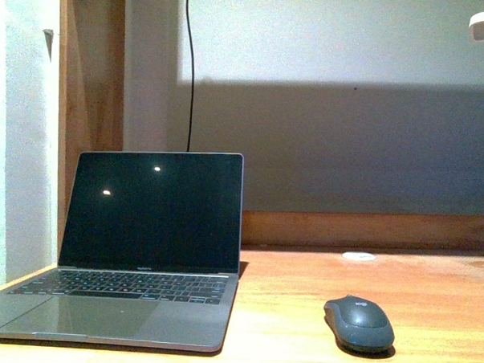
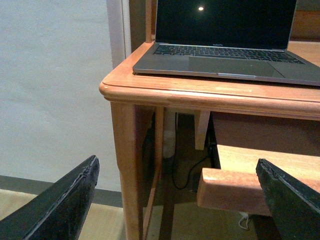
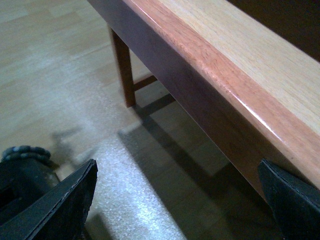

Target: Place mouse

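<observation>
The mouse point(image 1: 359, 322), small, dark grey and oval, lies on the wooden desk point(image 1: 429, 302) at the front right, to the right of the open laptop point(image 1: 138, 249). Neither arm shows in the front view. My left gripper point(image 2: 177, 200) is open and empty, below the desk's front left corner, with the laptop point(image 2: 225, 45) above it on the desk point(image 2: 150, 90). My right gripper point(image 3: 177, 200) is open and empty, below the desk's front edge point(image 3: 235, 80), over the floor. The mouse is out of sight in both wrist views.
A small white round disc point(image 1: 358, 256) lies near the back of the desk. A black cable point(image 1: 190, 75) hangs down the back wall behind the laptop. A pull-out wooden shelf point(image 2: 235, 185) sits under the desk. A desk leg point(image 3: 123, 65) stands on the wood floor.
</observation>
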